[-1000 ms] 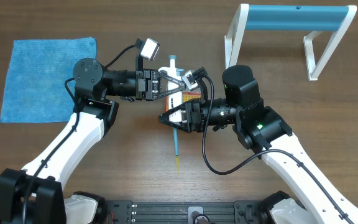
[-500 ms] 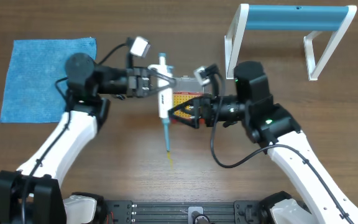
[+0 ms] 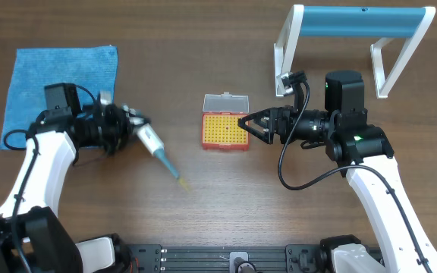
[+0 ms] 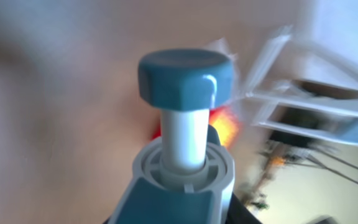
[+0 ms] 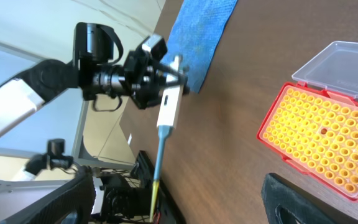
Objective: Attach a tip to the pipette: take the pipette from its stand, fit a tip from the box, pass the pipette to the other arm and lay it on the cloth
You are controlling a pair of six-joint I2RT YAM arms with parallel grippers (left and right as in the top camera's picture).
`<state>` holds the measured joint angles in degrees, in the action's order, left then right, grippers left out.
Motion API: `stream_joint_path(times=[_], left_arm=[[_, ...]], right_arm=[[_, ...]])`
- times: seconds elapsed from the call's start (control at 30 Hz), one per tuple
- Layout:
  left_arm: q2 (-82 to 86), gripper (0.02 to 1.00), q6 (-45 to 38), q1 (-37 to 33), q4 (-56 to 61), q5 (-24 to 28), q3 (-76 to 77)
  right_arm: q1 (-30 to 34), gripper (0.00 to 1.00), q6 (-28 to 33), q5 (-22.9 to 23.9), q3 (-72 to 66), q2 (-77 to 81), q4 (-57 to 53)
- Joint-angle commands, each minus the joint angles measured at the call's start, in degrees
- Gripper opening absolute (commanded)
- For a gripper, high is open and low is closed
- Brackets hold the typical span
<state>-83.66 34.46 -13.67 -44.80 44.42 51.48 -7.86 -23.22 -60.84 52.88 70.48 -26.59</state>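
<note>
Over on the left, the left tool (image 3: 120,125) is clamped on the upper body of the pipette (image 3: 152,144) and holds it up off the tabletop (image 3: 203,227). It sits close by the right edge of the blue cloth (image 3: 36,83), which lies flat at the far left of the tabletop. From above, the pipette slants away from the cloth towards the front and middle, its narrow shaft ending in a yellow tip (image 3: 180,183). It hangs tip-down, with a steep lean. Up close, the blue plunger button (image 4: 185,74) stands on its white stem at the top of the pipette's head.

In the middle of the tabletop rests the red tip box (image 3: 224,133), its rows of yellow tips showing and its clear lid (image 3: 227,102) folded open on the far side. The right tool (image 3: 250,125) hovers just beside the box's right side, pointing towards it, fingers spread wide apart and gripping nothing. It is well apart from the pipette.

At the far right corner stands the white stand (image 3: 283,53) with its blue top bar, behind the right arm.
</note>
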Motion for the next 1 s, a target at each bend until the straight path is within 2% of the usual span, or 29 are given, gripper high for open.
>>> stream_joint_path(times=[0.03,0.13,0.3,0.43,0.63,0.83,1.0], left_arm=[[-2.97,0.027,-13.77,-4.46,-15.58,-14.21,19.28],[-11.87,0.025,-20.11,-9.46,-28.06,-15.74,38.23],[-35.91,0.025,-30.77,-11.93,-48.35,-34.18,76.24],[-53.68,0.025,-35.6,-11.76,-52.19,-41.2,99.12],[-65.7,0.025,-39.47,-11.76,-49.64,-45.79,102.07],[-69.46,0.025,-42.93,-11.34,-46.34,-49.92,102.05],[-69.53,0.027,-48.92,-10.27,-41.07,-50.18,101.7]], right_arm=[[0.22,0.869,1.29,1.6,0.7,-0.5,0.07],[0.22,0.869,1.31,5.16,0.7,-0.5,0.07],[0.24,0.869,1.27,6.75,0.7,-0.5,0.02],[0.24,0.869,0.81,7.91,0.7,-0.5,0.04],[0.22,0.871,-2.67,7.89,0.7,-0.5,0.07],[0.22,0.873,-5.4,7.91,0.7,-0.5,0.07],[0.22,0.873,-5.97,7.91,0.7,-0.5,0.07]])
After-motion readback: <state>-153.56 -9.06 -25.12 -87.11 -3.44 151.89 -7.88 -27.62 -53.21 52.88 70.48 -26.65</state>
